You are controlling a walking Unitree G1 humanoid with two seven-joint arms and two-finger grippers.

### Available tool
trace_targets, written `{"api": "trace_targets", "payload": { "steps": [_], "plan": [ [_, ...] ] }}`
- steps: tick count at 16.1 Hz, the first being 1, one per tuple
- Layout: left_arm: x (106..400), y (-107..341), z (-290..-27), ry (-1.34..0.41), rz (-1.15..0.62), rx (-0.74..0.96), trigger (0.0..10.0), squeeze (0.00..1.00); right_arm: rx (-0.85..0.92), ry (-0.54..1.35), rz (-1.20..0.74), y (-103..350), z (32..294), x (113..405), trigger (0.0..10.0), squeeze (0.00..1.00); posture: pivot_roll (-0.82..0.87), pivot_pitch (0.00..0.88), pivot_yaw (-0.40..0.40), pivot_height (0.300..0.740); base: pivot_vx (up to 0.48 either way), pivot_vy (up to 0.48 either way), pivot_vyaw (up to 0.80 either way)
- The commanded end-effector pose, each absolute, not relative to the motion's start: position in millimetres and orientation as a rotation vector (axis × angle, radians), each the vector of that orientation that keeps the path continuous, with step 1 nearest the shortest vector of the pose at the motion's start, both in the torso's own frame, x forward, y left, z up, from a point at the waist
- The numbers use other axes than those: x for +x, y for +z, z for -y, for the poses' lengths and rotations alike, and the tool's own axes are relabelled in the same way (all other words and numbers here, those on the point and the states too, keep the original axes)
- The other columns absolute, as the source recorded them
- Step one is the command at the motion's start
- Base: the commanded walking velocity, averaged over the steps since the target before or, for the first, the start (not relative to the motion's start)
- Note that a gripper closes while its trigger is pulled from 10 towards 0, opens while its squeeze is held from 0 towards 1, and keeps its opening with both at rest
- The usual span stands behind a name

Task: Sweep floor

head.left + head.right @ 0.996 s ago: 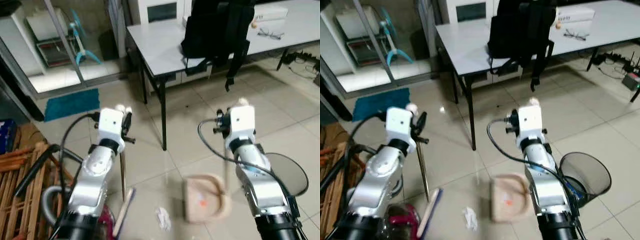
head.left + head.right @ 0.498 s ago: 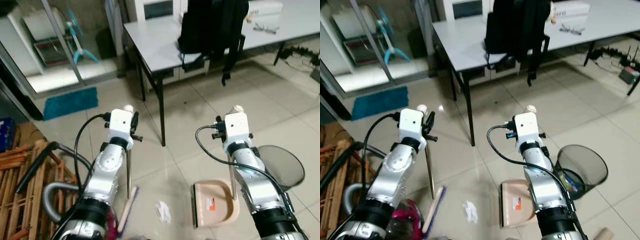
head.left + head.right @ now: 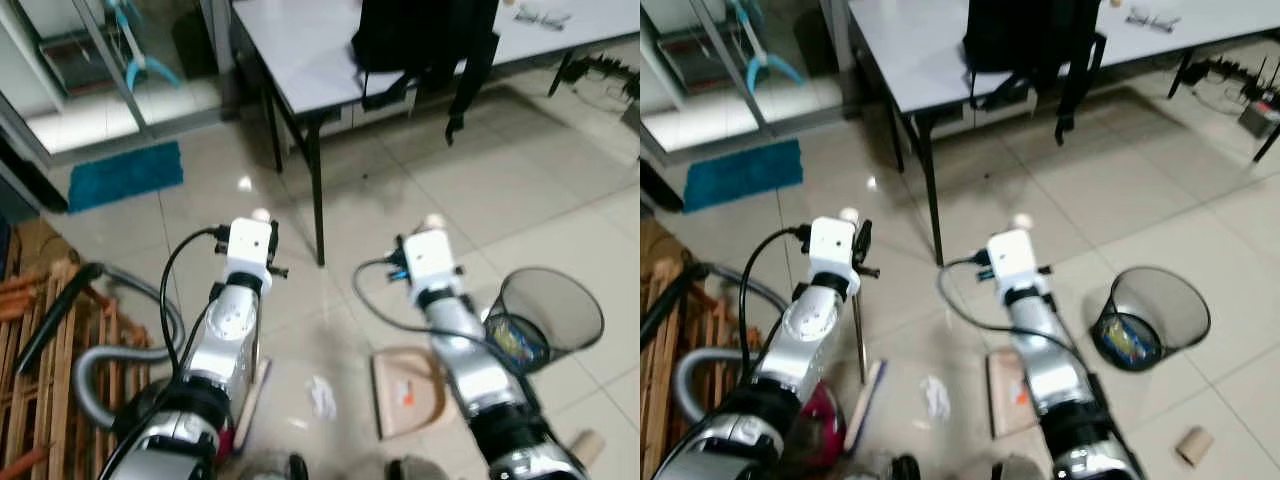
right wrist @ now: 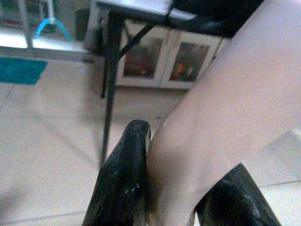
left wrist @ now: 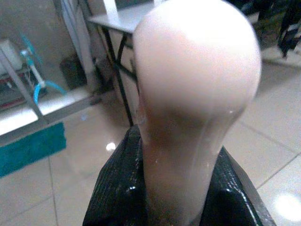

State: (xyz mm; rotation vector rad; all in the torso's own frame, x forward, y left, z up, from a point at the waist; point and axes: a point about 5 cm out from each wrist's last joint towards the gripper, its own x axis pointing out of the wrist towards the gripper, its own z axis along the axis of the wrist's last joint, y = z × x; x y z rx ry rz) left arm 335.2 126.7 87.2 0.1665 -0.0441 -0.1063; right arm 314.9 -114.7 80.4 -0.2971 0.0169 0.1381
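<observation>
Left gripper [image 5: 181, 207] clamps broom handle [image 5: 188, 94]; right gripper [image 4: 181, 188] clamps dustpan handle [image 4: 221, 113]. Dustpan [image 3: 408, 392] right of crumpled paper [image 3: 322, 396]; wastebasket [image 3: 548, 312] far right.

My left gripper [image 5: 174, 188] is closed around the broom handle [image 5: 193, 94], with the broom head [image 3: 864, 405] on the floor near my left side; my right gripper [image 4: 174, 188] clamps the dustpan handle [image 4: 225, 113], the dustpan [image 3: 408, 392] lying on the floor to the right. A scrap of paper [image 3: 322, 396] lies between broom and dustpan. A bin [image 3: 552, 312] stands right of the dustpan, a table [image 3: 300, 50] far ahead with a backpack [image 3: 425, 40] on it, and a vacuum hose [image 3: 100, 360] to my left.
</observation>
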Motion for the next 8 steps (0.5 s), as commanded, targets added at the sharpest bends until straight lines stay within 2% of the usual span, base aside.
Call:
{"api": "trace_targets", "payload": {
  "steps": [1, 5, 8],
  "plan": [
    [339, 92, -124, -0.093, 0.075, 0.172, 10.0, 0.00, -0.325, 0.162, -0.015, 75, 105, 313, 10.0, 0.00, -0.07, 0.235, 0.092, 0.740, 0.000, 0.000, 0.00],
    [346, 95, -108, -0.113, 0.083, 0.136, 10.0, 0.00, -0.301, 0.148, -0.033, 69, 85, 306, 10.0, 0.00, -0.08, 0.237, 0.090, 0.740, 0.000, 0.000, 0.00],
    [350, 104, -96, -0.148, 0.111, 0.090, 10.0, 0.00, -0.235, 0.123, -0.050, 67, 79, 305, 10.0, 0.00, -0.09, 0.239, 0.093, 0.740, 0.000, 0.000, 0.00]
  ]
}}
